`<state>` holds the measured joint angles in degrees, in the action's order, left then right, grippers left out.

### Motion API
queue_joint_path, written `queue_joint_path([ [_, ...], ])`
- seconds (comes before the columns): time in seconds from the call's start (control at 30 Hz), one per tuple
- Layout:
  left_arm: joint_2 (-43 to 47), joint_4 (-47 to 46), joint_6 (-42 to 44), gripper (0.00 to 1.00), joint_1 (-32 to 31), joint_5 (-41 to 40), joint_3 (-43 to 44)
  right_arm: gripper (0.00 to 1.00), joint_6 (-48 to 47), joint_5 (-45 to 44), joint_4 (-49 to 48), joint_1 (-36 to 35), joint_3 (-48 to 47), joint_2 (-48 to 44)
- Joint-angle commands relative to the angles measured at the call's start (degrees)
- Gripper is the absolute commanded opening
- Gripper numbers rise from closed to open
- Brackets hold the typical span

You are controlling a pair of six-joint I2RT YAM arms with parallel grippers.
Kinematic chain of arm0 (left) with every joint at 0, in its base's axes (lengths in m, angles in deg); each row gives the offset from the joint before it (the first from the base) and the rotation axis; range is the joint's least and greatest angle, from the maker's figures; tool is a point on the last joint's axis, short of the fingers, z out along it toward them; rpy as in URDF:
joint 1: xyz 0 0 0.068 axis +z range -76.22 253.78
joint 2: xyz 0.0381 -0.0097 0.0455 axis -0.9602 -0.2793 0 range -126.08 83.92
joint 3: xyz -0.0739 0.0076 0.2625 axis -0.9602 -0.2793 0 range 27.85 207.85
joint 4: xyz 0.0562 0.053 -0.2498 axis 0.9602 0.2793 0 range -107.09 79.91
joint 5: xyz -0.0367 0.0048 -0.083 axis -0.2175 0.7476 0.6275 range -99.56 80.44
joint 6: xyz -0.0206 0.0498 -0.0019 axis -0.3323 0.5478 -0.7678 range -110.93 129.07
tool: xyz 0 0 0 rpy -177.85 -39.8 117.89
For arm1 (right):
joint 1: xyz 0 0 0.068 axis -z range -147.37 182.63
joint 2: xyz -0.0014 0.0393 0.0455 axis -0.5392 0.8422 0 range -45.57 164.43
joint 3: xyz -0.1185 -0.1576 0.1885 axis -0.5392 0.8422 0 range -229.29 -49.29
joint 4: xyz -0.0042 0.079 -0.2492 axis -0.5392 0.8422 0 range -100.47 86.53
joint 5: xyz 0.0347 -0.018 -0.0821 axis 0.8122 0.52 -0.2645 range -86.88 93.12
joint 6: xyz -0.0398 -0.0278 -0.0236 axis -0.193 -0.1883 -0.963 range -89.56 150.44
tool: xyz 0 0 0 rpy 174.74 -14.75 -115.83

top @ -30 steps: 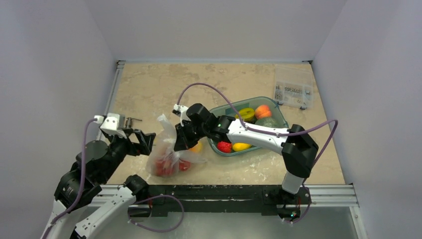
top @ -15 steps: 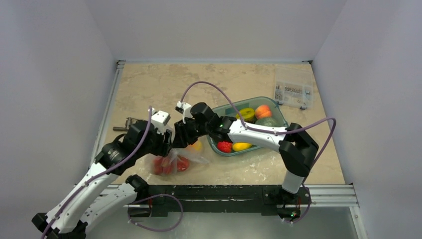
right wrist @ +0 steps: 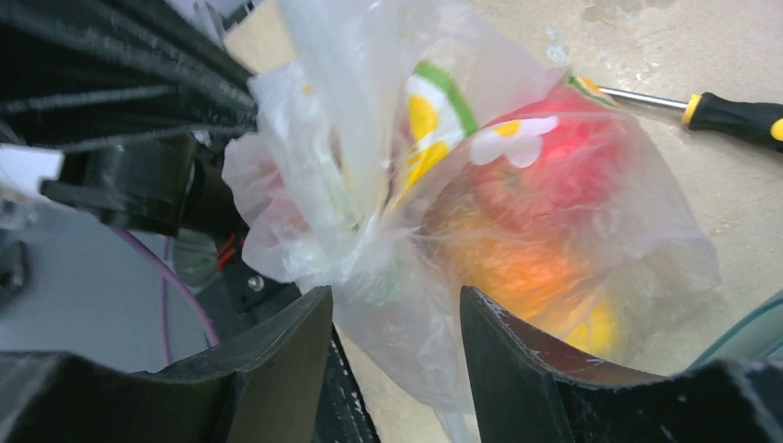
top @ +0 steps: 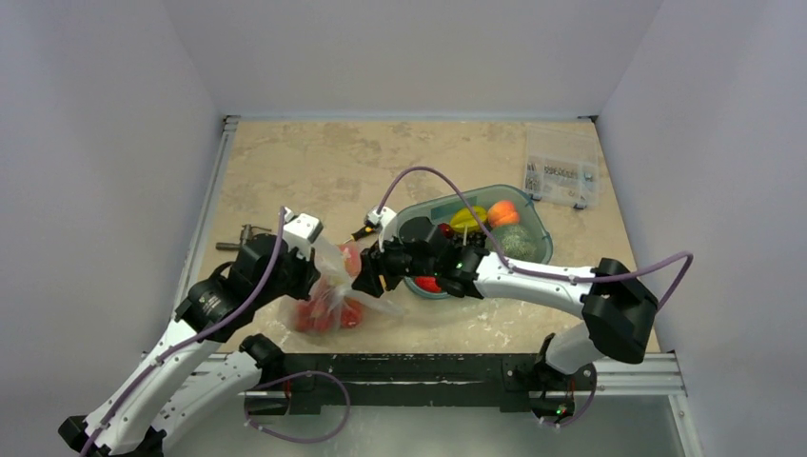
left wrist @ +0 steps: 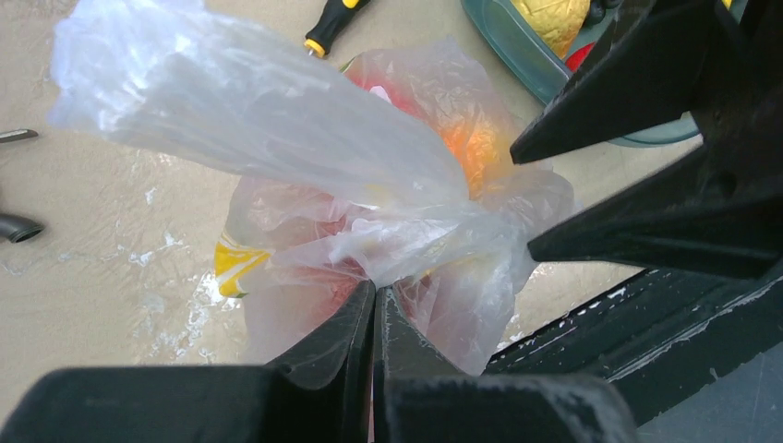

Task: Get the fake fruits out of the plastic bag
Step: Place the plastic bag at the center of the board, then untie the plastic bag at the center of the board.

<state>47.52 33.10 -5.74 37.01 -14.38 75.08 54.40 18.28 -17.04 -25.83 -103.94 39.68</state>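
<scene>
The plastic bag (top: 328,290) lies at the near left of the table with its gathered top pulled up. Through its film show the fake fruits, a red one (right wrist: 554,171) and an orange-yellow one (right wrist: 526,268), red also in the top view (top: 314,316). My left gripper (left wrist: 374,288) is shut on the bag's bunched neck (left wrist: 388,249), seen from above at the bag's left (top: 322,269). My right gripper (right wrist: 392,300) stands open at the bag's right side (top: 364,284). Loose film hangs between its fingers, unclamped.
The teal tub (top: 544,240) of other fruits sits just right of the bag, under my right arm. A clear compartment box (top: 561,167) is at the far right. A screwdriver (right wrist: 739,115) lies beyond the bag, and a small metal tool (top: 238,236) at the left edge.
My left arm swung in to the bag and its gripper shut on the gathered top. My right gripper let go of the bag, opened and shifted a little beside it.
</scene>
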Motion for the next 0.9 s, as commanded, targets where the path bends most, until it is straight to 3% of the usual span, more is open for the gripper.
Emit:
queue_joint_path([
  [0.0, 0.2, -2.8, 0.7, 0.00, 0.1, -0.3, -0.3, 0.54, -13.5, -8.9, -4.2, -6.5, 0.6, -1.2],
  [0.1, 0.2, -3.0, 0.9, 0.00, 0.1, 0.3, -0.4, 0.54, -19.9, -15.4, -3.7, -10.4, -0.6, 0.6],
  [0.2, 0.4, -3.2, 0.7, 0.00, 0.1, -0.6, -0.5, 0.49, -20.5, -29.3, -5.2, -12.3, -1.4, 2.5],
  [0.23, 0.6, -3.2, 0.1, 0.00, 0.1, -1.7, -0.5, 0.41, -18.9, -32.7, -5.2, -12.3, -1.6, 2.8],
  [0.33, 1.5, -2.3, -1.3, 0.00, 0.1, -6.5, 0.0, 0.02, -12.8, -34.2, -9.8, -12.0, 0.0, 1.6],
  [0.4, 3.3, -1.8, -2.2, 0.00, 0.1, -10.0, -0.2, 0.00, -5.4, -27.6, -13.0, -9.6, 2.3, -0.6],
  [0.43, 4.5, -1.6, -2.7, 0.00, 0.2, -11.8, -0.6, 0.00, -0.9, -16.5, -16.7, -7.0, 4.2, -1.8],
  [0.5, 7.2, -1.0, -3.3, 0.00, 0.1, -15.3, -0.7, 0.00, 11.2, 3.9, -33.5, 0.4, 11.5, -3.1],
  [0.57, 10.5, -0.7, -4.3, 0.00, 0.1, -18.3, -1.2, 0.00, 21.6, 14.0, -53.1, 4.0, 17.9, -1.4],
  [0.6, 12.2, -0.7, -4.8, 0.00, 0.1, -19.3, -1.5, 0.00, 23.1, 16.1, -56.1, 4.8, 18.5, -0.5],
  [0.7, 16.1, -3.3, -4.0, 0.00, 0.1, -17.0, -3.0, 0.00, 19.6, 13.1, -46.6, 5.2, 15.9, -0.3],
  [0.8, 16.3, -5.5, -1.9, 0.00, 0.1, -8.8, -2.8, 0.00, 17.1, 10.9, -42.8, 5.1, 15.7, -0.4],
  [0.83, 15.4, -5.5, -1.0, 0.03, 0.1, -5.8, -2.1, 0.00, 16.3, 10.0, -40.3, 5.2, 15.4, -0.7],
  [0.87, 14.5, -5.6, 0.0, 0.13, 0.1, -3.1, -1.5, 0.00, 14.9, 8.6, -37.2, 5.2, 14.8, -1.2],
])
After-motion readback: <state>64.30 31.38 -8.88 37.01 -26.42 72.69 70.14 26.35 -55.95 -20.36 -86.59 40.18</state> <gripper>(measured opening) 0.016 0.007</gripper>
